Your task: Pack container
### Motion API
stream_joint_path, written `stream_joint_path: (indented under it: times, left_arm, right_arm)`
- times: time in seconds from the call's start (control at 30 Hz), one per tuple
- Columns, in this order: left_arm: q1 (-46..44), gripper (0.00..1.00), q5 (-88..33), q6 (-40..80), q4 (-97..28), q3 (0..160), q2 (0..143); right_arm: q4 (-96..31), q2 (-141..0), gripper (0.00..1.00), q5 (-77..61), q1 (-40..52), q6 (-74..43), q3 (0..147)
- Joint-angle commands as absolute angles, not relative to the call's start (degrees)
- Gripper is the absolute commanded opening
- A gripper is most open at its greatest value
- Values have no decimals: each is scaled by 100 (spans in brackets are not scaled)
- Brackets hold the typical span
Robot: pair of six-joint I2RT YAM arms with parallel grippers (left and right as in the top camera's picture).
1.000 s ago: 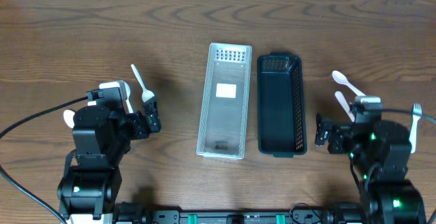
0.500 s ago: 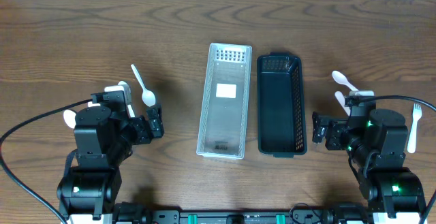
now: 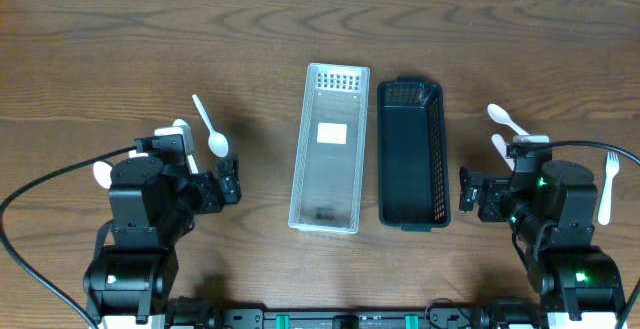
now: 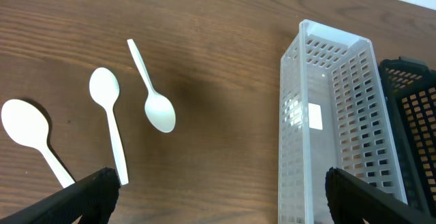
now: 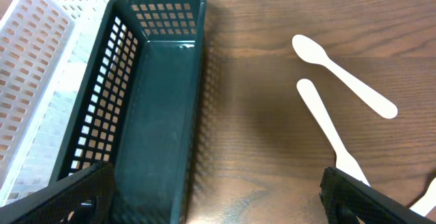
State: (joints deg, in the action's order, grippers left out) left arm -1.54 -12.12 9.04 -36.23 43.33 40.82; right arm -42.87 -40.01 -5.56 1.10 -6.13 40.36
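Observation:
A clear perforated container [image 3: 330, 149] and a dark green basket [image 3: 410, 154] stand side by side mid-table, both with nothing inside. White plastic spoons [image 3: 210, 129] lie to the left. In the left wrist view three spoons [image 4: 153, 91] [image 4: 109, 118] [image 4: 30, 135] lie ahead of my left gripper [image 4: 221, 197], which is open and holds nothing. To the right lie a spoon [image 5: 344, 74] and another white utensil [image 5: 330, 129]. My right gripper [image 5: 218, 197] is open over bare wood beside the basket [image 5: 153, 108].
A white fork [image 3: 608, 184] lies at the far right, beside the right arm. A black cable [image 3: 50, 184] runs from the left arm to the table's left edge. The arm bases stand at the front edge.
Over the last second the left arm moved slightly right and forward. The right arm held its place beside the basket. Both grippers stayed open and the utensils did not move.

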Motion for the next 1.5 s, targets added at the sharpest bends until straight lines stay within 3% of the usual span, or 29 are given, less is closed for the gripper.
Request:
stream_joint_path:
  times: [0.0, 0.43, 0.6, 0.7, 0.83, 0.9, 1.07, 1.33, 1.4, 1.47]
  left_arm:
    - [-141, 98, -1306, 910, -3642, 4473, 4056]
    - [-141, 99, -1181, 910, -3623, 4543, 4073]
    - [-141, 87, -939, 910, -3623, 4703, 4086]
    - [-141, 74, -937, 910, -3675, 4884, 4200]
    - [-141, 60, -934, 910, -3804, 5194, 4534]
    - [-141, 60, -827, 913, -3905, 5369, 4762]
    - [-141, 46, -593, 913, -4117, 5734, 5328]
    - [-141, 9, -482, 978, -4370, 6036, 5999]
    - [-141, 6, -416, 978, -4370, 6036, 6119]
    - [-141, 6, -279, 974, -4368, 6036, 6241]
  right_arm:
    - [-4313, -3979, 99, -491, 152, -685, 4163]
    - [-4875, -4858, 99, 23, 152, -834, 4805]
    - [-5076, -5476, 97, 25, 152, -832, 5502]
    - [-5155, -5813, 93, 49, 152, -832, 5898]
    - [-5277, -6171, 84, 333, 152, -829, 6311]
    - [-5275, -6296, 79, 366, 145, -832, 6399]
    - [-5271, -6639, 57, 368, 141, -834, 6412]
    - [-5212, -7271, 15, 454, 132, -834, 6412]
    - [-5177, -7397, 7, 456, 104, -834, 6412]
    - [-5146, -7533, 5, 475, 45, -832, 6412]
